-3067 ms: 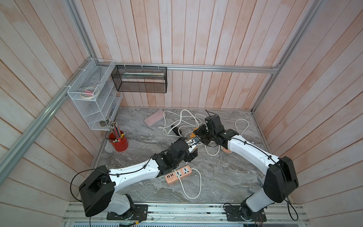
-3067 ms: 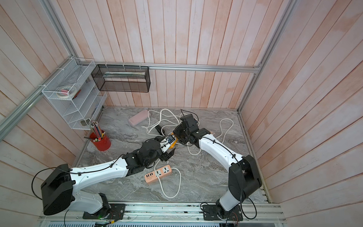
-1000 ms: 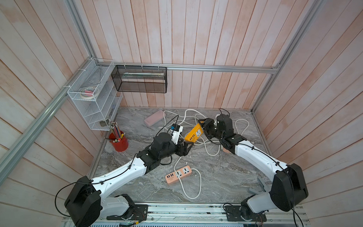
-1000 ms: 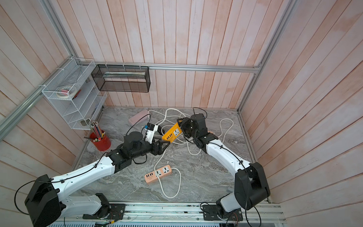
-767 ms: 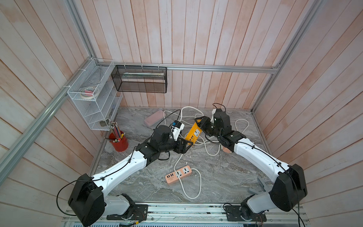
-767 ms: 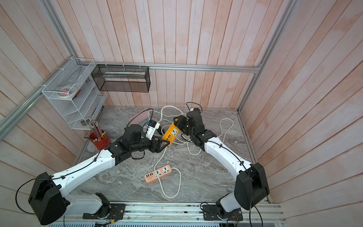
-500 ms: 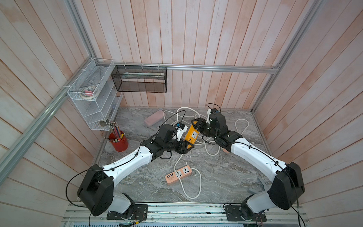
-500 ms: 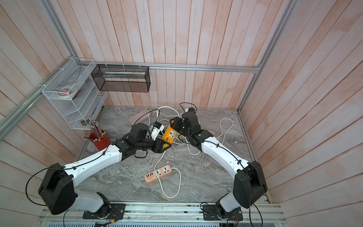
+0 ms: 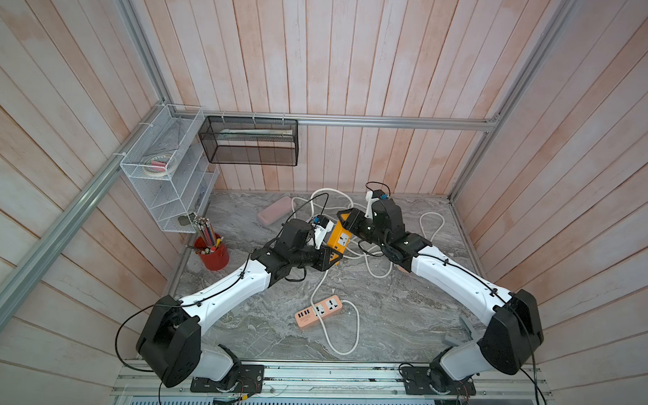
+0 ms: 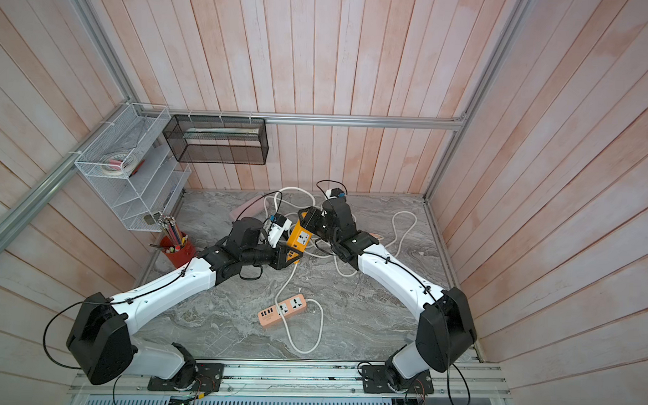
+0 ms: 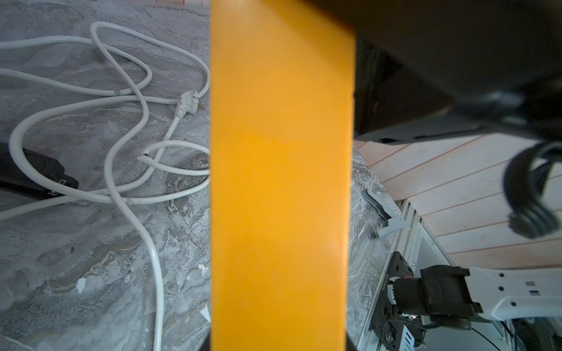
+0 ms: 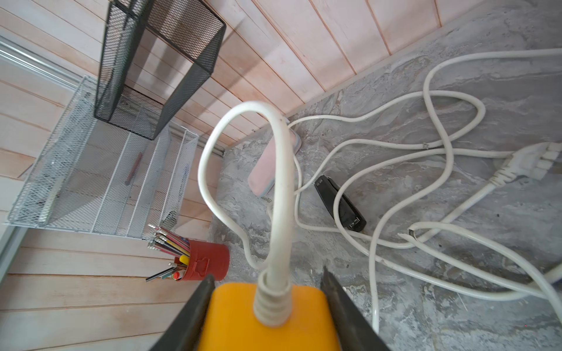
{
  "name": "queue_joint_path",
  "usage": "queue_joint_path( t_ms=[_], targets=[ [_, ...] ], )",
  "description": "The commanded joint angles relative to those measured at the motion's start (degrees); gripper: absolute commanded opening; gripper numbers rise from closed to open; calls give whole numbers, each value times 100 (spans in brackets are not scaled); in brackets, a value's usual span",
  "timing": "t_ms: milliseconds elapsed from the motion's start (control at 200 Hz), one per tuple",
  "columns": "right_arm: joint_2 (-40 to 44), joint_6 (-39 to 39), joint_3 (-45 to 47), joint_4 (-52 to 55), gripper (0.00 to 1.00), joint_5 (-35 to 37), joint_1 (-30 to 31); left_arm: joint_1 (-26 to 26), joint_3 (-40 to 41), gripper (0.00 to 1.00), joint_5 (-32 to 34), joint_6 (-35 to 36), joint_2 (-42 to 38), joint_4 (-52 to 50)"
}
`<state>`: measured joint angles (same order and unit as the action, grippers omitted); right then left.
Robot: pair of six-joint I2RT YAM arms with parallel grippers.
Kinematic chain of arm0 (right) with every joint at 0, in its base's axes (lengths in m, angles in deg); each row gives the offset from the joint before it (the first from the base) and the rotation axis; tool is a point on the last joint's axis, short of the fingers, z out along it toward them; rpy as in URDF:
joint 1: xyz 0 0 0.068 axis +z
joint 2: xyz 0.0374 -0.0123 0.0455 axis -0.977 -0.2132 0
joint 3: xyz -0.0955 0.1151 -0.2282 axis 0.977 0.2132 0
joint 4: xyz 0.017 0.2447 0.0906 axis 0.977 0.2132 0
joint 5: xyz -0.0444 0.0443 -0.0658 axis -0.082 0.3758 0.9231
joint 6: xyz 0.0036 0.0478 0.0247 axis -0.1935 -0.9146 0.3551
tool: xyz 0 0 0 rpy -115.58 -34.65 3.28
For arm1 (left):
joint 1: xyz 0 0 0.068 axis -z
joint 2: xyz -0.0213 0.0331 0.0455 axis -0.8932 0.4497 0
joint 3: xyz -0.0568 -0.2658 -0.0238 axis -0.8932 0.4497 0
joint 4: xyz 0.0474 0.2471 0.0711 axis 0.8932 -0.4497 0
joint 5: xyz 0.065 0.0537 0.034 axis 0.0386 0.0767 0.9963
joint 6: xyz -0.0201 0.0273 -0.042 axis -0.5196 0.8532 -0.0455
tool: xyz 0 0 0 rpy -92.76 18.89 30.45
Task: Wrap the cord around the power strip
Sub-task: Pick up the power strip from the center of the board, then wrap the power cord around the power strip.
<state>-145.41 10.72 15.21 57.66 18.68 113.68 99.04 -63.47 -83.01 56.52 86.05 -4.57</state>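
Note:
A yellow power strip hangs tilted above the middle of the marble table, held at its lower end. My left gripper is shut on its lower end; in the left wrist view the strip fills the space between the jaws. My right gripper is letting go of the upper end, where the white cord leaves the strip. The cord arches up, then trails in loose loops over the table to its plug.
A salmon power strip with its own white cord lies near the front. A pink block and a black stapler-like thing lie at the back. The red pencil cup, white wire rack and black mesh basket are on the left.
The right gripper kept the yellow strip raised and is now letting go. My left gripper turned almost in place, and its jaws went from open to shut on the strip's lower end.

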Motion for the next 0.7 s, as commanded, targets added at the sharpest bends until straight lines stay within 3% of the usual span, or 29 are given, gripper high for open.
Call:
queue_joint_path(
  t_ms=[0,165,330,460,695],
  targets=[
    [663,248,289,-746,61,-379,-555,-250,-589,11,222,171,-291,-305],
    [1363,340,1217,-1450,66,-555,-1428,-436,-1791,11,205,546,-112,-1195],
    [1205,1156,1819,-2114,66,-153,-1515,-435,-3143,11,-77,600,323,-1774],
    [642,1813,1883,-3215,70,-21,-1164,-379,-4090,11,-308,569,721,-2189],
    [-420,2704,2013,-5854,77,459,-183,-124,-5035,10,-155,451,1065,-2485]
  ],
)
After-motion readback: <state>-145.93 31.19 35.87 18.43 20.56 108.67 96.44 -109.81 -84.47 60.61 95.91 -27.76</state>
